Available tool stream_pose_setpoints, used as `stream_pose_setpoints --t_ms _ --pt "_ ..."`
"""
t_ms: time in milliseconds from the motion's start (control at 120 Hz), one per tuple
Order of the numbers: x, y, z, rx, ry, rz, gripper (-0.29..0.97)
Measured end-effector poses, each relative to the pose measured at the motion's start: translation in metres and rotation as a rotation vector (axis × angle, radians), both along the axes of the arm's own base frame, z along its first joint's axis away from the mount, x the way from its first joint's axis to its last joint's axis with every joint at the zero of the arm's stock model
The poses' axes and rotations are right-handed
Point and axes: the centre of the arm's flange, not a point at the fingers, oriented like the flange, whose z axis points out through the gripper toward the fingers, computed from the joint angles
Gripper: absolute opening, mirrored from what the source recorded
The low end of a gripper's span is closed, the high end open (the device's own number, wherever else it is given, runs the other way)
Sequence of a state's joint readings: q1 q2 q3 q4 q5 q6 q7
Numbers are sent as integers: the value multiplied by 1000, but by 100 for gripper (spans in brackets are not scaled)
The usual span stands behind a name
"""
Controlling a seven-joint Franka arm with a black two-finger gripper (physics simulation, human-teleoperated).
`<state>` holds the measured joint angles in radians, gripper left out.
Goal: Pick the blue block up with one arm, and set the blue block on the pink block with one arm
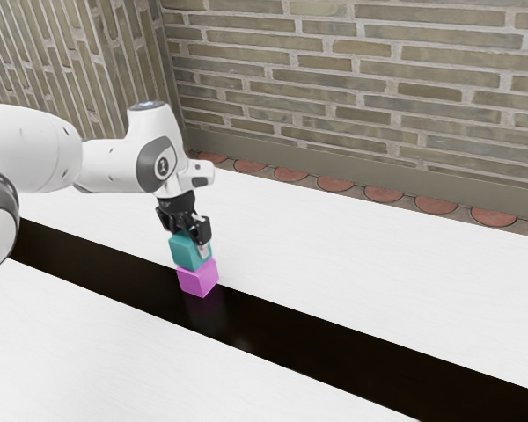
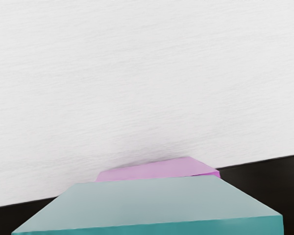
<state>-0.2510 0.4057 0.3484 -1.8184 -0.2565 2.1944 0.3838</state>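
claw (image 1: 189, 234) clamped on blue block (image 1: 186, 253) from above; block directly under claw, stacked over pink block (image 1: 200, 281), looks touching but a thin gap is hard to rule out; stack on dark strip of surface (image 1: 378, 264); open room around; likely next: let go, lift straight up.

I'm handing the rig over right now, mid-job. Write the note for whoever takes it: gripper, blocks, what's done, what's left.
Gripper: shut on the blue block, fingers on its upper part.
Blue block: directly over the pink block, looks to be touching it, offset slightly toward the exterior view's left.
Pink block: on the table's black strip.
Done: pick-up and carry to the pink block.
Left: probably confirm it sits flat, open the fingers, lift clear.
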Motion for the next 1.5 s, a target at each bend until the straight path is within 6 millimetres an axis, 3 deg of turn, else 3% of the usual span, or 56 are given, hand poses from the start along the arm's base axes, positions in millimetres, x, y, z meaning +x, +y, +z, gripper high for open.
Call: stream_pose_setpoints --t_ms 433,1500 --pt "-12 -3 6 -17 -1 -4 35" --pt "-10 0 -5 -53 -15 43 37"
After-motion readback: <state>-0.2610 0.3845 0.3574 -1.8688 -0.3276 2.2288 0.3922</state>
